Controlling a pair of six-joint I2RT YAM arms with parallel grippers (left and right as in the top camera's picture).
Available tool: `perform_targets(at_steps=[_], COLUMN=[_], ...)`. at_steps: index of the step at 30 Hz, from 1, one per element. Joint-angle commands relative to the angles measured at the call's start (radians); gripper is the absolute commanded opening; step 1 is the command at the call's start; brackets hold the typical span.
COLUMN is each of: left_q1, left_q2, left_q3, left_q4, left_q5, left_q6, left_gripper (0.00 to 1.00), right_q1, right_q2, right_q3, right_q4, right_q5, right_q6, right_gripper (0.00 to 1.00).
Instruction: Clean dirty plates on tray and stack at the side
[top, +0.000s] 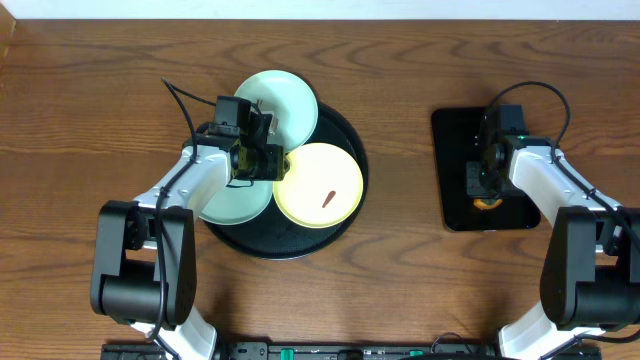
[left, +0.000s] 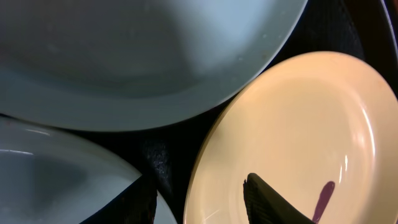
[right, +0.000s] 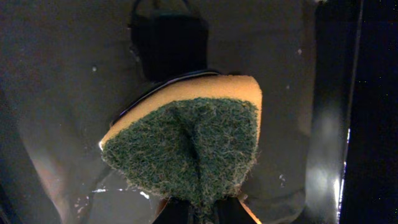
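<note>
Three plates lie on the round black tray (top: 345, 135): a mint-green one (top: 285, 100) at the back, another mint-green one (top: 235, 205) at the front left, and a yellow one (top: 305, 175) with a reddish smear (top: 329, 197). My left gripper (top: 272, 162) hovers low where they meet. In the left wrist view it (left: 199, 186) is open, jaws astride the yellow plate's (left: 298, 124) rim, one finger (left: 267, 202) over the plate near the smear (left: 323, 199). My right gripper (right: 205, 211) is shut on a green-and-yellow sponge (right: 186, 143).
The right gripper (top: 483, 190) and sponge (top: 484, 203) sit over a small black rectangular tray (top: 455, 140) at the right. Brown wooden table (top: 400, 250) lies between the two trays. Cables loop above both arms.
</note>
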Motion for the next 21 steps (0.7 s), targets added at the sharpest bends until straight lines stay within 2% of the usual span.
perform_targets(at_steps=[1, 11, 21], left_q1=[-0.002, -0.005, -0.067], left_q2=[0.011, 0.021, 0.082], left_q3=[0.036, 0.042, 0.036], left_q4=[-0.007, -0.025, -0.009], left_q5=[0.006, 0.005, 0.005], left_q6=[0.021, 0.039, 0.039], left_gripper=[0.48, 0.48, 0.47], right_q1=[-0.005, -0.005, -0.005], right_q2=[-0.025, -0.025, -0.025], right_q3=[0.005, 0.005, 0.005], right_q4=[0.003, 0.002, 0.002], right_q5=[-0.002, -0.002, -0.001], right_q6=[-0.004, -0.004, -0.004], right_gripper=[0.01, 0.01, 0.01])
